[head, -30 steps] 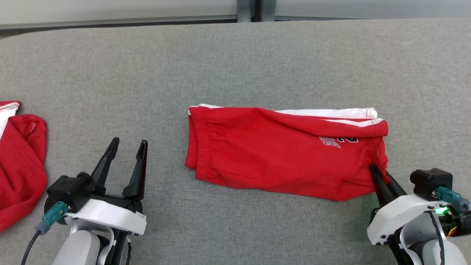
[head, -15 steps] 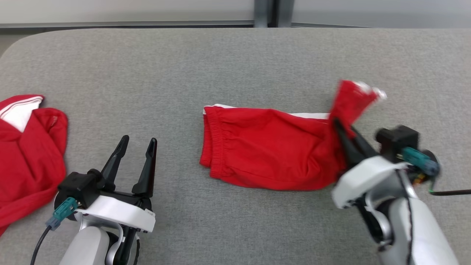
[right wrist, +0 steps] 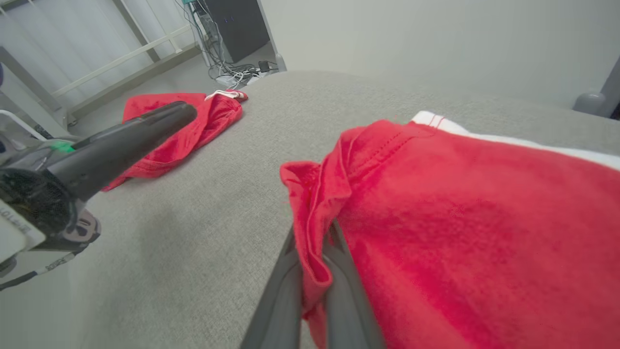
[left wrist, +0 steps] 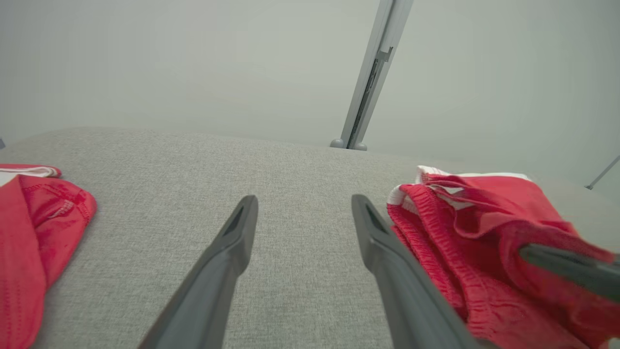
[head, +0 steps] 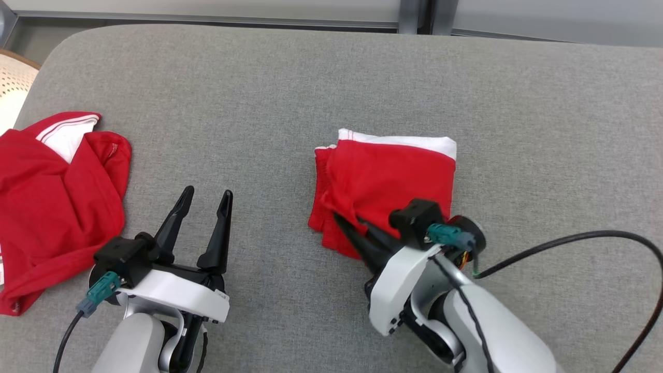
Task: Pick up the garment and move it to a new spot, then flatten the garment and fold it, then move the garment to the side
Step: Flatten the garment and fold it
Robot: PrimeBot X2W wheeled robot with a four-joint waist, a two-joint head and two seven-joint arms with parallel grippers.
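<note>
On the grey padded surface, the right gripper pinches the red garment; the left gripper stands wide apart.

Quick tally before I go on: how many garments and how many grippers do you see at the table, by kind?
Red garments: 2 (folded garment mid-table, crumpled garment at the left edge)
Grippers: 2 (left gripper open over bare table, right gripper shut on the folded garment's edge)
Total: 4
</note>
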